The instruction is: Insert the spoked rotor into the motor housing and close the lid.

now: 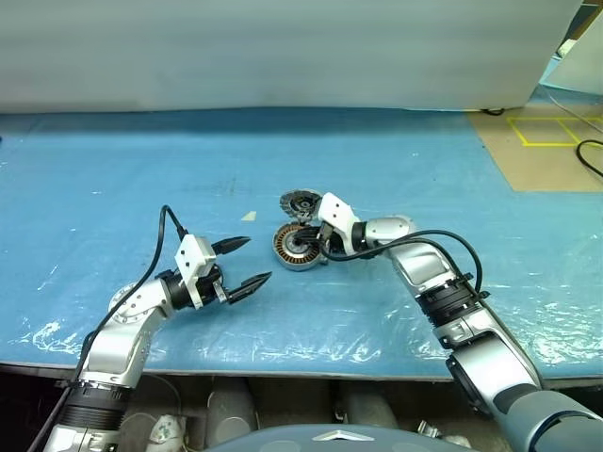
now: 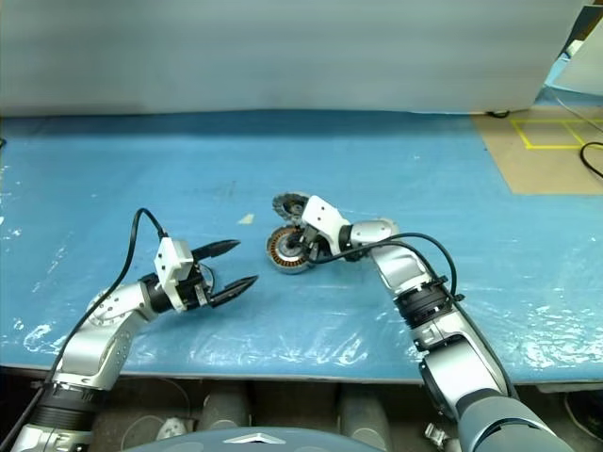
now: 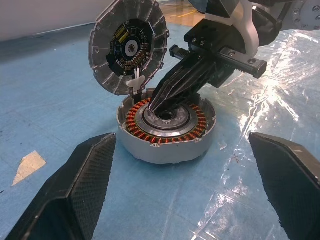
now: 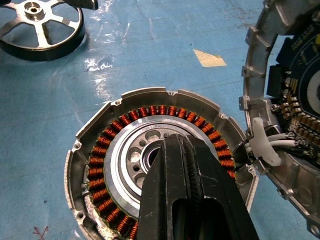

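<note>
The motor housing (image 1: 290,249) sits mid-table, a grey puck with copper windings around a silver hub (image 3: 176,119). Its hinged lid (image 3: 127,45) stands upright behind it, inner face with the dark centre showing. My right gripper (image 4: 172,144) is shut and angled down, its tips resting on the hub's central hole with nothing between them. The spoked rotor (image 4: 34,8) lies flat on the table off to the left, beyond the housing in the right wrist view. My left gripper (image 1: 257,259) hovers wide open and level, left of the housing and pointing at it, holding nothing.
Wrinkled clear plastic over blue sheet covers the table (image 1: 424,169). A small tan scrap of tape (image 1: 250,216) lies just left of the lid. The table's front edge (image 1: 311,363) runs close below both arms. A pale panel (image 1: 283,47) closes off the back.
</note>
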Tool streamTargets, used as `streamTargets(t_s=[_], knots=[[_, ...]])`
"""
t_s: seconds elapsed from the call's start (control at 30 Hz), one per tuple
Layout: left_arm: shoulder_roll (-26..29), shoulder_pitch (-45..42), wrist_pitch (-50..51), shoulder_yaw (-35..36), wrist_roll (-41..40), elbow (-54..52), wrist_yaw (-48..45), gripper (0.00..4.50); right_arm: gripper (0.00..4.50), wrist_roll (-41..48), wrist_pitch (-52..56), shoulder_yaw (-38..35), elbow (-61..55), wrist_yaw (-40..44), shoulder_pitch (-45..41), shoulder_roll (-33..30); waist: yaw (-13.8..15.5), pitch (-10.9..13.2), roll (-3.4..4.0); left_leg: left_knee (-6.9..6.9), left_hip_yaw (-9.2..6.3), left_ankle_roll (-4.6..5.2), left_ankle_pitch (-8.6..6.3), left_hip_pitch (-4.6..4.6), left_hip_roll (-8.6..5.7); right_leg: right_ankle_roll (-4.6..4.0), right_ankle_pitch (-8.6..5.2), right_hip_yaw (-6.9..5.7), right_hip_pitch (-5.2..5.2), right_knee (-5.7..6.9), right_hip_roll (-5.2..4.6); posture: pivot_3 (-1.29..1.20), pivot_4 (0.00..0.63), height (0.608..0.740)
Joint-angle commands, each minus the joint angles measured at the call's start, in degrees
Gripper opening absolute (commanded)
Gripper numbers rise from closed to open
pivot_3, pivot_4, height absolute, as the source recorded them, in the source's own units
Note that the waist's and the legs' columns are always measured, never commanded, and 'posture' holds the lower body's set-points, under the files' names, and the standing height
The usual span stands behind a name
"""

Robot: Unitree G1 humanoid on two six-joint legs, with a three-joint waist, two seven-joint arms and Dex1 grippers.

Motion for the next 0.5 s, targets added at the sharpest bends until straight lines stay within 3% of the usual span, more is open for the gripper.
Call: streamTargets(t_s=[0.03,0.2,0.5], knots=[[0.67,-0.72,-0.11,0.28,-0.51,-1.42,-0.56,4.50,0.06,-1.50,1.93,2.21,-0.26,1.47,1.71,-1.24,0.00,-0.01,-0.01,0.00,0.00,0.00,0.00,0.01,0.00,0.00,0.00,0.00,0.01,0.00,0.00,0.00,0.150,0.740],[0.77,-1.02,0.13,0.35,-0.55,-1.49,-0.59,4.50,0.06,0.94,2.30,0.80,-1.88,2.25,1.95,-0.37,-0.04,-0.01,-0.02,-0.02,0.00,0.00,0.00,0.03,0.00,0.00,0.00,0.01,0.01,-0.01,0.01,0.00,0.150,0.740],[0.98,-2.58,1.91,4.03,-5.09,-3.22,0.20,4.50,0.06,9.40,0.04,-7.94,-3.54,2.12,-0.20,3.20,0.00,0.01,-0.03,-0.03,0.03,0.00,0.00,-0.11,0.00,0.00,0.00,0.03,-0.13,-0.01,0.01,0.00,0.150,0.740]])
